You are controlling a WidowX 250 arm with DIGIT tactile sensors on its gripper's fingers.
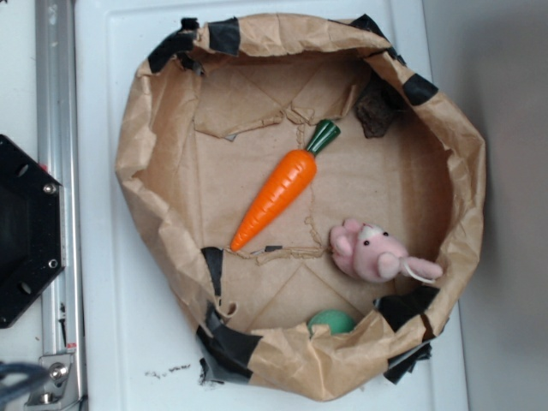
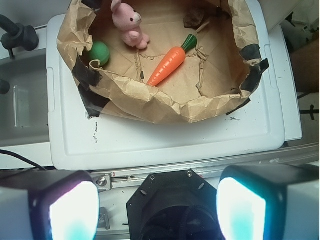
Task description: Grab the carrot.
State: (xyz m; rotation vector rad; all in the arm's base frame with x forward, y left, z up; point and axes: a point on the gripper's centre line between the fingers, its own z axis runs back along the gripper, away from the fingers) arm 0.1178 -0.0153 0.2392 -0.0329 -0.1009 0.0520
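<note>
Nothing is grasped yet: glossy orange tapered toy carrot (image 1: pixel 279 192) lies untouched mid-floor of crumpled brown paper basin (image 1: pixel 137 163), left of pink plush animal (image 1: pixel 374 252). Gripper (image 2: pixel 155 207) gapes wide and empty, well short of basin's near rim; reach, descent and closing are all left.

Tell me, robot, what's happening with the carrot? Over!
Gripper open, far back, holding nothing. Carrot lying free inside paper nest. Pink plush and green ball apart from it, nothing blocking.
</note>
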